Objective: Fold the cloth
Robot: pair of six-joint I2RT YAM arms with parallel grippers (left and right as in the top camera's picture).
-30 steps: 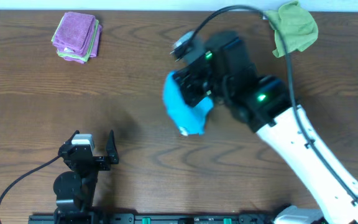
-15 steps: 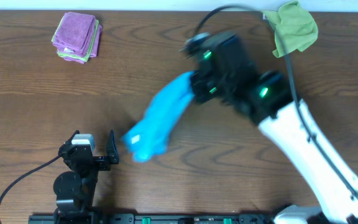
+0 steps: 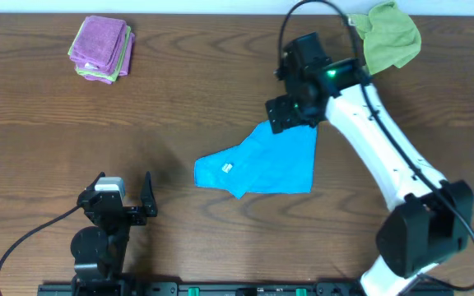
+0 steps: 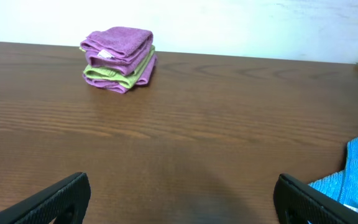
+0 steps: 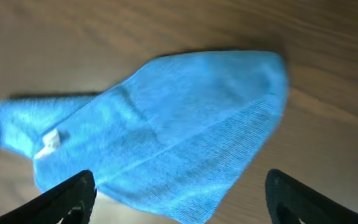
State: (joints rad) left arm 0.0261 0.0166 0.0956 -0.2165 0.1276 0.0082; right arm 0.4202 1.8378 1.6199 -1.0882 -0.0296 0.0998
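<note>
Cloth: the blue cloth (image 3: 266, 164) lay loose on the table (image 3: 188, 107), a little right of centre, spread out but uneven, with a crease across it.
Tag: the white tag (image 3: 227, 168) showed near the cloth's left tip.
Long axis: roughly left to right, from the narrow left tip to the wide right edge.
Right gripper: the right gripper (image 3: 290, 115) hung over the cloth's far right corner with its fingers wide apart and nothing between them.
Left gripper: the left gripper (image 3: 124, 184) was spread open and empty, parked at the near left, apart from the cloth.
Nearer arm: the right, by my judgement; the tagged tip pointed toward the left arm.
Other cloths: a purple stack (image 3: 101, 49) and a green cloth (image 3: 392, 37) lay well apart at the far edge.
</note>
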